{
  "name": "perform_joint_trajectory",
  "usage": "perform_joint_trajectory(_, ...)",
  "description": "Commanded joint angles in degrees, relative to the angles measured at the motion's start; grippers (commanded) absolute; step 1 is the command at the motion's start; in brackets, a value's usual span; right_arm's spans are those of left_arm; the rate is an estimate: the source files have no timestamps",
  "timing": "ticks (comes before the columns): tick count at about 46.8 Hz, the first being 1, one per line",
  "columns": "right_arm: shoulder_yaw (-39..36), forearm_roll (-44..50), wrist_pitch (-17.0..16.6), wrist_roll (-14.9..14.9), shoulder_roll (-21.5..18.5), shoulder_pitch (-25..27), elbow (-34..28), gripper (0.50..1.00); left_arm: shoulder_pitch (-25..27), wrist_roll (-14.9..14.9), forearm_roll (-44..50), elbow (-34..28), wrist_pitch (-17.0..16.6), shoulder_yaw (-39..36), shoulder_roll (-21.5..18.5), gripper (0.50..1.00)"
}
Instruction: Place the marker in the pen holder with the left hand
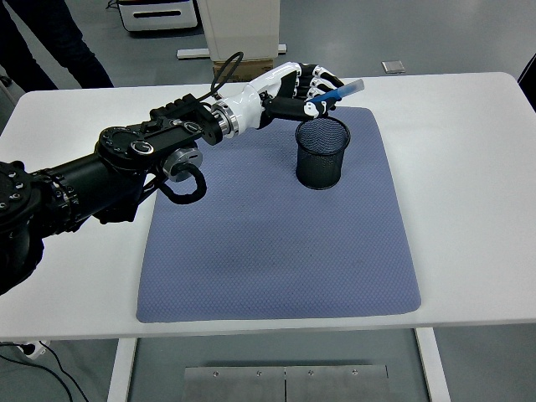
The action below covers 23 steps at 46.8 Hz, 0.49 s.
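Blue marker [338,91] held in air above and just behind pen holder [322,152], tilted, pale tip raised toward right. Marker gripped by curled fingers [316,81] of left hand [303,87]; not inside holder. Black mesh pen holder stood upright on far right part of blue-grey mat [276,226]. Mat spread on white table [469,184]. Left arm extended from left edge across mat's far corner. Dark-clothed person [46,38] seen at top left, beyond table.
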<state>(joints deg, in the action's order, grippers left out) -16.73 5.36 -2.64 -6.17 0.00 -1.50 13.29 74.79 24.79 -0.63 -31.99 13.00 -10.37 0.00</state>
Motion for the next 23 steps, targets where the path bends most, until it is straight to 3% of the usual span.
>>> perform_joint_trajectory(1, 0.0, 0.0, 0.0, 0.0, 0.0, 0.0, 0.0, 1.000, 0.0, 0.0, 0.0, 0.0, -0.4, 0.3, 0.0, 0.522)
perform_joint_trajectory(23, -0.1, 0.0, 0.0, -0.1, 0.0, 0.0, 0.0, 1.000, -0.5, 0.1, 0.0, -0.3, -0.7, 1.8, 0.0, 0.522)
